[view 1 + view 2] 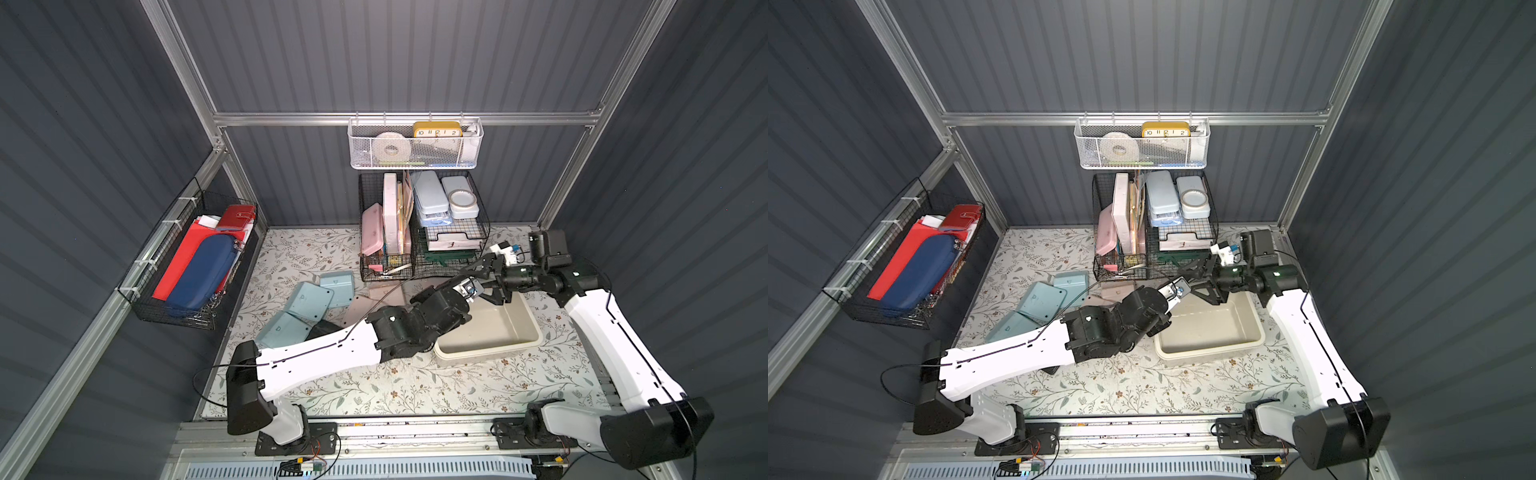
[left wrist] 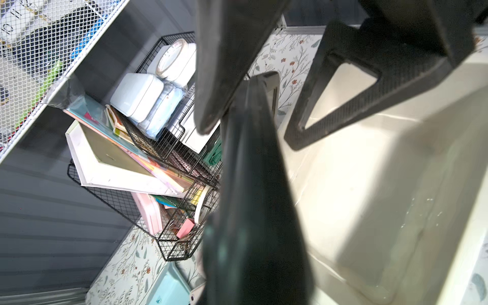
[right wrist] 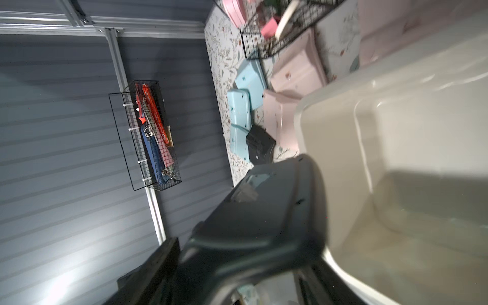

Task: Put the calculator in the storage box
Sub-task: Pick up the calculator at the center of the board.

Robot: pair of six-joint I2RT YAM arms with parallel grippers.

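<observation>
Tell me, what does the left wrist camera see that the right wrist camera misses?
Only the left wrist view shows the white mesh basket and the right fingers. Only the right wrist view shows the wall basket with red and blue things in it, and a black object lying on the table. Both show the dark calculator up close, the beige box and the floral table.

Yellow clock [image 1: 437, 129] — 10, 11, 12, 1, 2.
</observation>
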